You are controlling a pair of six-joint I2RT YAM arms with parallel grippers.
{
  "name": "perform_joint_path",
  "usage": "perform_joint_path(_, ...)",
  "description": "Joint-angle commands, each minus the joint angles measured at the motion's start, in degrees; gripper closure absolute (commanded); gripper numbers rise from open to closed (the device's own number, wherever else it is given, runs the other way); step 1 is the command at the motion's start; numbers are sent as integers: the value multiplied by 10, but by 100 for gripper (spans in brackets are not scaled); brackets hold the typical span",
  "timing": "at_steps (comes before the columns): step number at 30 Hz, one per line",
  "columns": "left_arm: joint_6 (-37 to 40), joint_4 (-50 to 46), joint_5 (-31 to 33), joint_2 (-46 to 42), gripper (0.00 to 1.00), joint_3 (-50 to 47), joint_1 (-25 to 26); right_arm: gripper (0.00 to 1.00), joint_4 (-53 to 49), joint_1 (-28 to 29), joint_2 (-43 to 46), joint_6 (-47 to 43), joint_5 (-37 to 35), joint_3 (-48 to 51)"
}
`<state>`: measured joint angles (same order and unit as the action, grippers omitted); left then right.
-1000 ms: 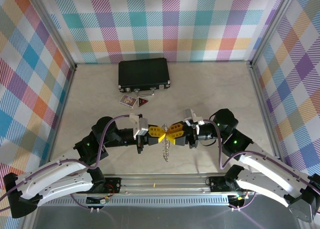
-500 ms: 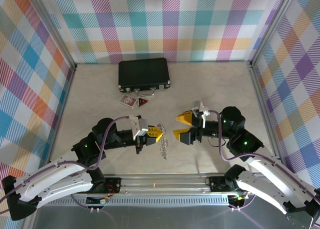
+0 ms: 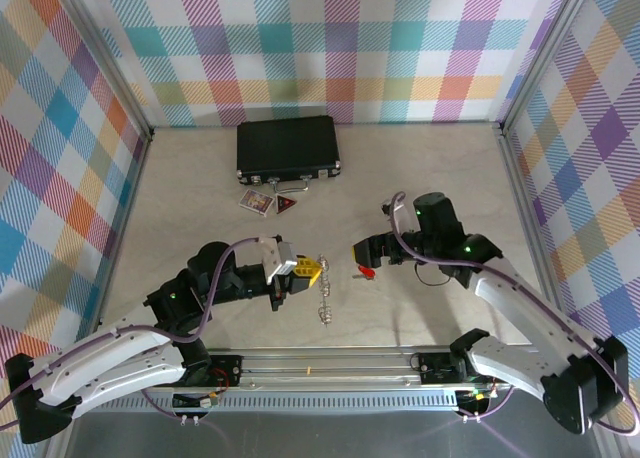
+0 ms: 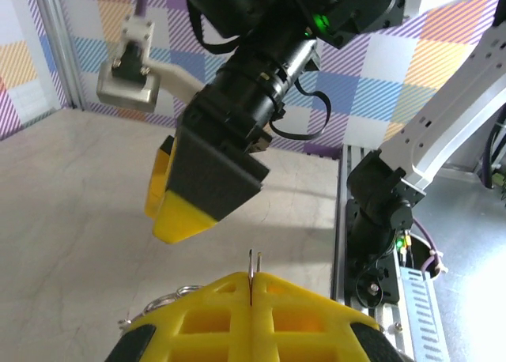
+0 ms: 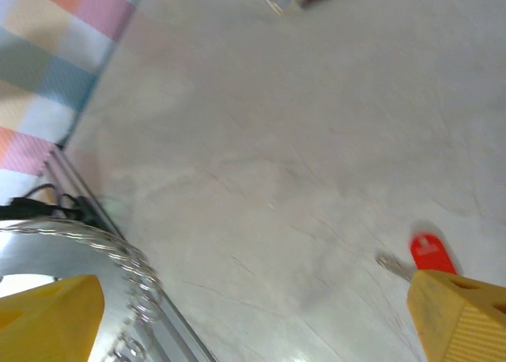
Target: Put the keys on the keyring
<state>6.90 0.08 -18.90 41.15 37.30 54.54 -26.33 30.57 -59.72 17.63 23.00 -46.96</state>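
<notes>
Partly hidden keys [image 5: 431,254], keyring [image 5: 118,253] cut off

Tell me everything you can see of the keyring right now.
The keyring is a thin silvery metal ring strung with many small grey metal pieces. The left gripper is shut on it: in the left wrist view a thin wire edge stands pinched between the yellow fingers. From above it runs as a narrow strand past the gripper toward the near edge. Whether its lower end touches the table I cannot tell.
</notes>
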Motion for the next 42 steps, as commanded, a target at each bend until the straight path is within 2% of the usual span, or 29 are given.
perform_joint_path(1, 0, 29, 17, -14, 100, -10, -5, 4, -65, -5, -41, 15, -26, -21)
perform_joint_path(4, -3, 38, 26, -8, 100, -20, -6, 7, -79, -9, -89, 20, -36, -20)
perform_joint_path(8, -4, 48, 36, 2, 100, -28, -8, 17, -89, -10, -151, 20, -42, -25)
perform_joint_path(10, -3, 52, 37, 6, 100, -31, -9, 23, -90, -12, -168, 22, -43, -27)
perform_joint_path(19, -15, 85, 19, 26, 100, -46, -27, 35, -90, -35, -226, 34, -61, -8)
perform_joint_path(30, -35, 119, -19, 41, 100, -55, -56, 44, -2, -93, -261, 55, 10, 39)
perform_joint_path(42, -51, 141, -41, 52, 100, -60, -69, 55, 34, -98, -300, 45, 46, 60)
